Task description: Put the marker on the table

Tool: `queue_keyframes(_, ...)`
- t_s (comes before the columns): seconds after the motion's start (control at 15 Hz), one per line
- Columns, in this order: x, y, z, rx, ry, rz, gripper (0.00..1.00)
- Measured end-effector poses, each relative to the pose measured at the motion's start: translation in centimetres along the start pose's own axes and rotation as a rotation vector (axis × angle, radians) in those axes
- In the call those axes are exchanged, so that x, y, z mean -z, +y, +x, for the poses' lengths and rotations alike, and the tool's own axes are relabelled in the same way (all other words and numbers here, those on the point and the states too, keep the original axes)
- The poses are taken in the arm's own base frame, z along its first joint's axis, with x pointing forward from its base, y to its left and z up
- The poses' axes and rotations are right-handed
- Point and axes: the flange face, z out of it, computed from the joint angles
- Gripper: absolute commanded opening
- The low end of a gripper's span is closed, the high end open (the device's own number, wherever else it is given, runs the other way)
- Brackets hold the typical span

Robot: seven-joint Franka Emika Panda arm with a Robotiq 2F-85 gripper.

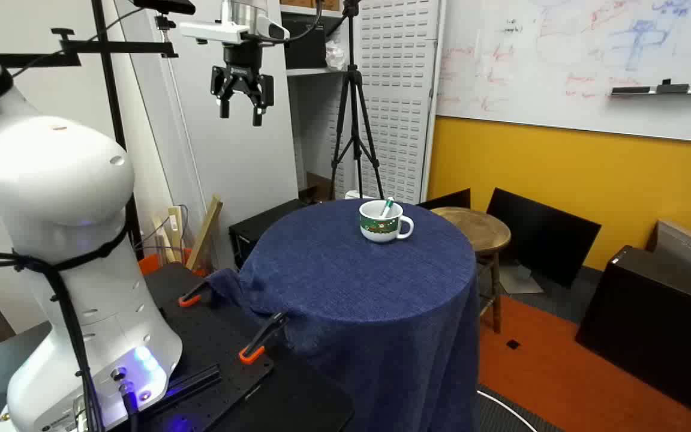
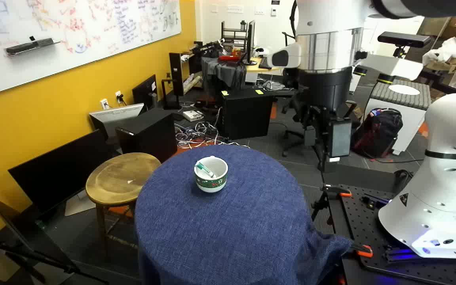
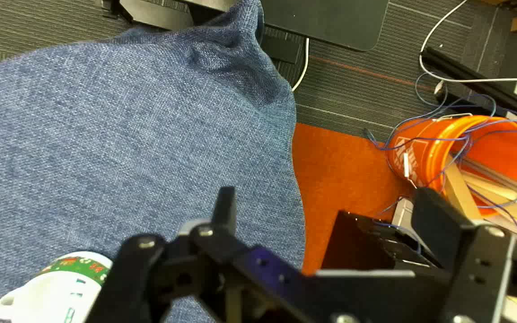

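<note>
The marker (image 1: 387, 208) is white and teal-green and leans inside the white-and-green cup (image 1: 379, 228). In an exterior view the marker (image 2: 205, 170) rests slanted against the cup's inner wall. The cup (image 2: 211, 184) stands upright on the table (image 2: 220, 233), draped in navy cloth. My gripper (image 1: 241, 114) is open and empty, high in the air beyond the table's edge, apart from the cup. In the wrist view the open fingers (image 3: 328, 202) are above the table's cloth edge (image 3: 128, 134), and the cup (image 3: 56, 291) is partly cut off at lower left. The marker cannot be made out clearly there.
A brown wooden stool (image 1: 477, 231) stands close beside the table. Clamps (image 1: 264, 336) hold the cloth at the robot's base plate. A black tripod (image 1: 354, 108) stands behind the table. An orange bucket (image 3: 420, 152) with wood pieces and cables lies on the floor.
</note>
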Motion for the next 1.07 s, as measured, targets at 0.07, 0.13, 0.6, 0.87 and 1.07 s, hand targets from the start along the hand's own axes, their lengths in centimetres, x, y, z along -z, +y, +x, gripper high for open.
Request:
queue_keyframes(0.07, 0.0, 0.0, 0.0, 0.000, 0.000, 0.000, 1.00)
queue_keyframes(0.13, 0.0, 0.0, 0.0, 0.000, 0.000, 0.000, 1.00)
queue_keyframes(0.6, 0.0, 0.0, 0.0, 0.002, 0.004, -0.009, 1.00)
queue_keyframes(0.87, 1.0, 1.0, 0.5, 0.002, 0.070, -0.055, 1.00)
queue_keyframes(1.07, 2.4, 2.2, 0.9, -0.005, 0.159, -0.099, 1.00)
